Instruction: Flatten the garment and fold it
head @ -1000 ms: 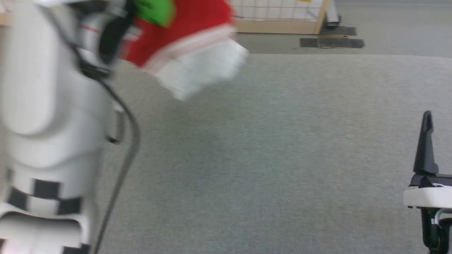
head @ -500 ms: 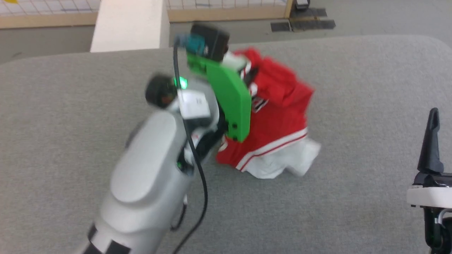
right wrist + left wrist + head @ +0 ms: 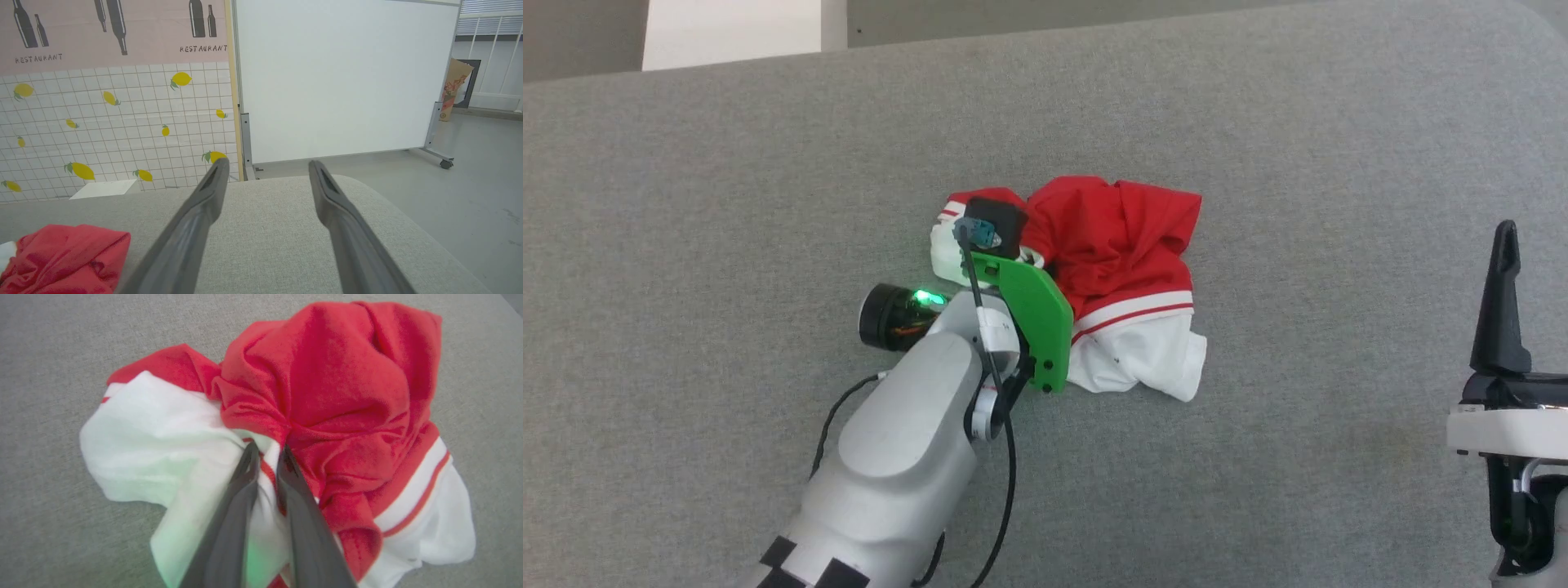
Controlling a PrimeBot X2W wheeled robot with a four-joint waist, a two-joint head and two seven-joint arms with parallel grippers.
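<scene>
The red jersey T-shirt [image 3: 1127,245] is lying in a crumpled heap near the middle of the table [image 3: 768,163], which is covered with a grey, felt-like cloth and has a rounded corner. The soft red body is bunching into deep folds on the top of the heap. A white sleeve with red-and-white striped trim is spreading out on the near side, and a second white part is showing at the side toward the robot's left. In the left wrist view, the left gripper [image 3: 267,451] is reaching down into the heap with its two long dark fingers almost together, leaving a thin gap, and they are pinching a fold of white cloth with a red stripe. In the head view a flat green plastic bracket [image 3: 1033,318] on this wrist is covering the fingers, and a black cable [image 3: 1005,457] is hanging along the pale, smooth forearm. The right gripper [image 3: 267,167] is waiting well apart from the T-shirt over the table's right side, with its fingers spread wide and nothing between them. Beyond them a smooth whiteboard [image 3: 347,81] on wheels is standing beside a tiled panel [image 3: 122,122] printed with lemons.
</scene>
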